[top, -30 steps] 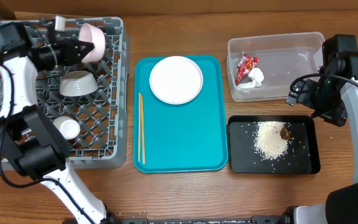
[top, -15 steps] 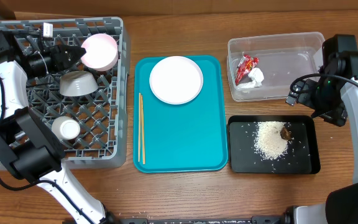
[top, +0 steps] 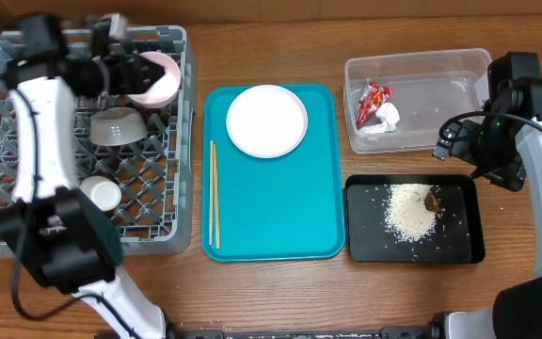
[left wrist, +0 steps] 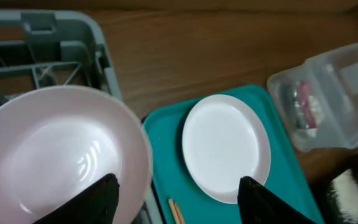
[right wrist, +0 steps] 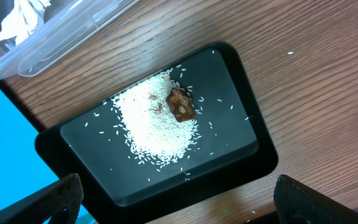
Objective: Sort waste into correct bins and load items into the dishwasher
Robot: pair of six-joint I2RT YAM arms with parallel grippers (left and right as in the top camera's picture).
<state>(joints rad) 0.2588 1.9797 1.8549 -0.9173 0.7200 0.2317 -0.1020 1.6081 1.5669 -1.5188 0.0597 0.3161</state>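
My left gripper is over the back right corner of the grey dish rack. In the left wrist view it is open wide, and the rim of the pink bowl lies between the fingers. The pink bowl leans tilted in the rack. A grey bowl and a small white dish sit in the rack. The white plate and chopsticks lie on the teal tray. My right gripper is open and empty above the black tray.
The clear tub holds the red wrapper and the white tissue. The black tray holds rice and a brown scrap. The right arm hangs between the two bins.
The left arm has swung right over the rack, and its gripper is now close against the pink bowl. The bowl has tipped and settled at the rack's back right corner. The right arm has not moved.
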